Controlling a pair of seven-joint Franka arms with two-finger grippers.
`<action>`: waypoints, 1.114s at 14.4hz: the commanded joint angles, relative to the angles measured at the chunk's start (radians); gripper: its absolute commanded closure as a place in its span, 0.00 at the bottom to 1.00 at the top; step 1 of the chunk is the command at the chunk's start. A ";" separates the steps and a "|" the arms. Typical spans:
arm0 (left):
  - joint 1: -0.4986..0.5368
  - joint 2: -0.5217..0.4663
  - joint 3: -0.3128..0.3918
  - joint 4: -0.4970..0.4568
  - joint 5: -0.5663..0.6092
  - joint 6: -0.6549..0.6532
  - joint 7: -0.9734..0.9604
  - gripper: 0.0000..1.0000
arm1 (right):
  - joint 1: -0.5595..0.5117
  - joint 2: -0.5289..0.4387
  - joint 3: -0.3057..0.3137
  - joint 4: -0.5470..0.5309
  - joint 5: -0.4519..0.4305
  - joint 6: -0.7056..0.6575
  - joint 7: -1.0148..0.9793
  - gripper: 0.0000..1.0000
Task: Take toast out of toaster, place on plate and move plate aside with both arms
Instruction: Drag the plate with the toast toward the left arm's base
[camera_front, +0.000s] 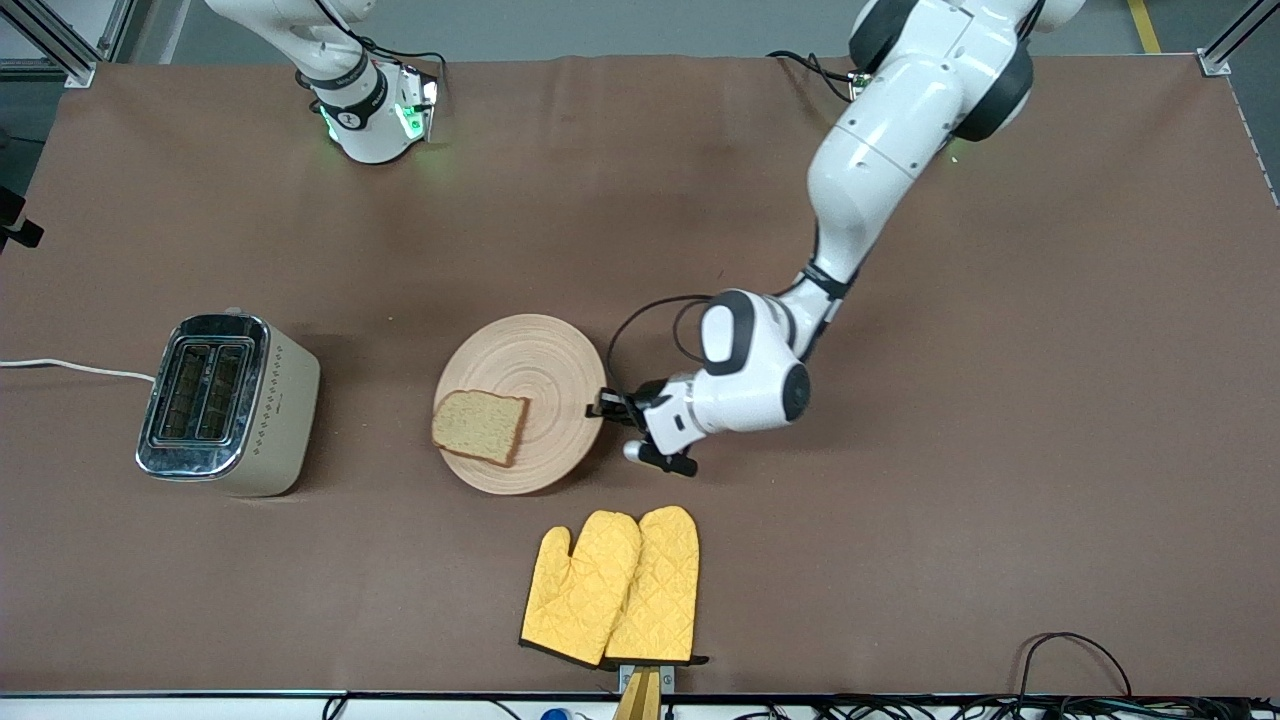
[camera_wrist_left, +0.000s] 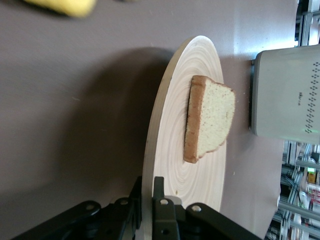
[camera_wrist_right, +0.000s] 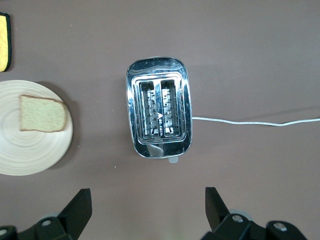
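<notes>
Toast (camera_front: 480, 427) is on plate (camera_front: 540, 350); left gripper (camera_wrist_left: 147, 210) jaws clamp the plate rim, right gripper (camera_wrist_right: 145, 212) jaws spread above toaster (camera_wrist_right: 159, 107). We've only the plate move left.

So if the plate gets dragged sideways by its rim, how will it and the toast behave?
The wooden plate looks rigid, so it should slide as one piece. The left gripper pinches only one rim, so it may pivot. The toast lies loose near the other edge and could shift.
</notes>
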 joint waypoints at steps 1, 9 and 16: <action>0.142 -0.075 -0.014 -0.020 0.068 -0.205 0.013 1.00 | -0.007 -0.021 0.005 -0.008 0.002 -0.007 0.002 0.00; 0.631 -0.095 -0.005 -0.016 0.166 -0.722 0.397 1.00 | -0.007 -0.021 0.007 -0.007 0.002 -0.006 -0.004 0.00; 0.909 -0.017 0.006 -0.013 0.292 -0.741 0.599 1.00 | -0.007 -0.021 0.008 0.013 0.000 -0.009 -0.007 0.00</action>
